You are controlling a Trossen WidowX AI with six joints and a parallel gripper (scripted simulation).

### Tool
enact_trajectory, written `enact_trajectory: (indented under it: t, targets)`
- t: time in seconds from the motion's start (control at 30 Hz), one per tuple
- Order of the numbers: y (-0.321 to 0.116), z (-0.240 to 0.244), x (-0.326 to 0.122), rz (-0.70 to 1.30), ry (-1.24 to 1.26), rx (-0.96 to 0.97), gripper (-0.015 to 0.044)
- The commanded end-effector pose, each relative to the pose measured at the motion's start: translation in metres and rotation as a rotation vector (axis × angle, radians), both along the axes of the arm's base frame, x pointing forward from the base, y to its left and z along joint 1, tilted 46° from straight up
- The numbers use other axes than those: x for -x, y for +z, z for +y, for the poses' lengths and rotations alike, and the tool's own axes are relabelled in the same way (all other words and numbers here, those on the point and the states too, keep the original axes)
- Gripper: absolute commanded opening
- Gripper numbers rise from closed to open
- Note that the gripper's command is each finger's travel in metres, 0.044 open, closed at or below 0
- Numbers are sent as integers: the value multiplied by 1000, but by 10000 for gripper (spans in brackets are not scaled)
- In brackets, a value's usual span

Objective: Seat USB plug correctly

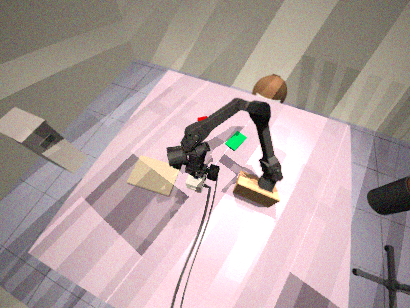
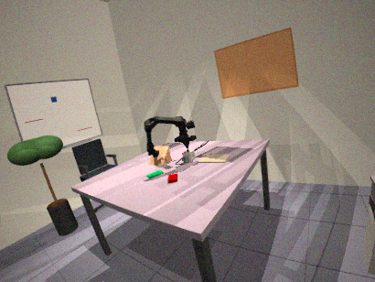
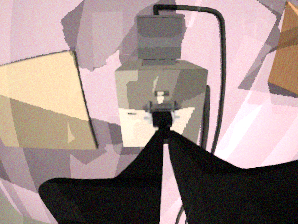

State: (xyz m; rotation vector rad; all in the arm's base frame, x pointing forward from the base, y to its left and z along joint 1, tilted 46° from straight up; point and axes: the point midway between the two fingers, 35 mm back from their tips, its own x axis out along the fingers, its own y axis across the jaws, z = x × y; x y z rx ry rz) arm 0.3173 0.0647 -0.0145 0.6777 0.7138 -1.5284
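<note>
Hanging over power cube (image 3: 158,99): claw (image 3: 164,137) clenched on USB plug (image 3: 160,117) at top socket; cable (image 3: 220,63) trails across table (image 1: 280,235).

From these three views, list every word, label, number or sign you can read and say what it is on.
No readable text anywhere.
Whiteboard: a blue square and two thin red lines, too small to read as writing.
Power cube: no legible marking; the gripper is shut on the USB plug there.
Green block, red block, orange wall board: blank.
</note>
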Motion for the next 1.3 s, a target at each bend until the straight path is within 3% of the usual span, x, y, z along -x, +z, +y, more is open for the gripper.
enact_trajectory:
  t: [0.0,0.63,0.77,1.27]
  targets:
    - [-1,-3,0,3,1,8,0]
    - [-1,-3,0,3,1,8,0]
    - [0,0,0,0,0,0,95]
    - [0,0,0,0,0,0,95]
